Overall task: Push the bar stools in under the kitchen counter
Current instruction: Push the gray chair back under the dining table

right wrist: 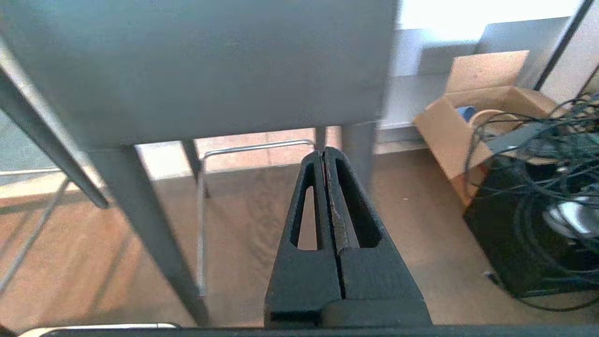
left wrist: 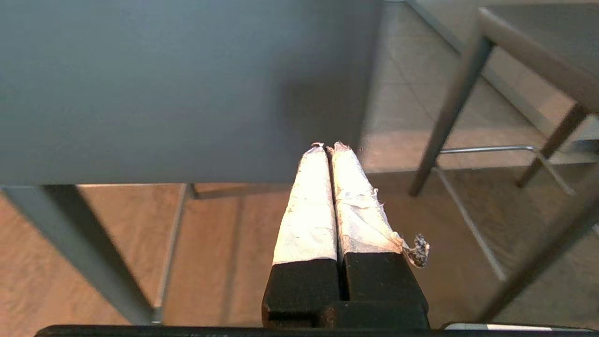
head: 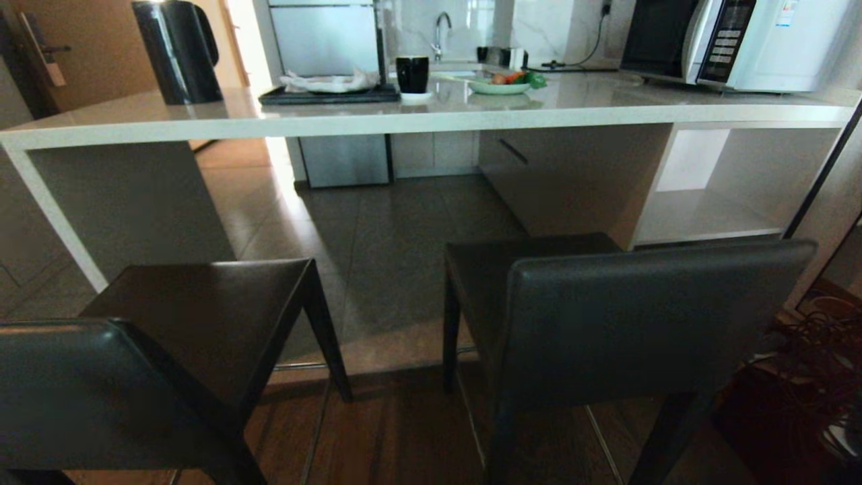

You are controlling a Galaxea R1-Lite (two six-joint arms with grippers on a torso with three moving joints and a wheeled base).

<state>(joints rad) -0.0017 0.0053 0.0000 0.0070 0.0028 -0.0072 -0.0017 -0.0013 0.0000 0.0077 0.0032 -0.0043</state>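
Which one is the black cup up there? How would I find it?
Look along the long pale kitchen counter to its middle, in front of the sink tap. The black cup stands there on a small white saucer, between a dark tray and a plate of vegetables. It is much shorter than the tall black kettle further left.

two bar stools (head: 202, 316), one kitchen counter (head: 431, 114)

Daylight pours in from the far side of the kitchen, glaring off the long glossy pale speckled stone tabletop (head: 431, 111) and streaking the grey tiled floor (head: 377, 256). The two dark grey leather-like bar stools (head: 646, 316) sit dim in shadow (straight lines bow near the edges). Both wrist views are soft, the stool backs blurred.
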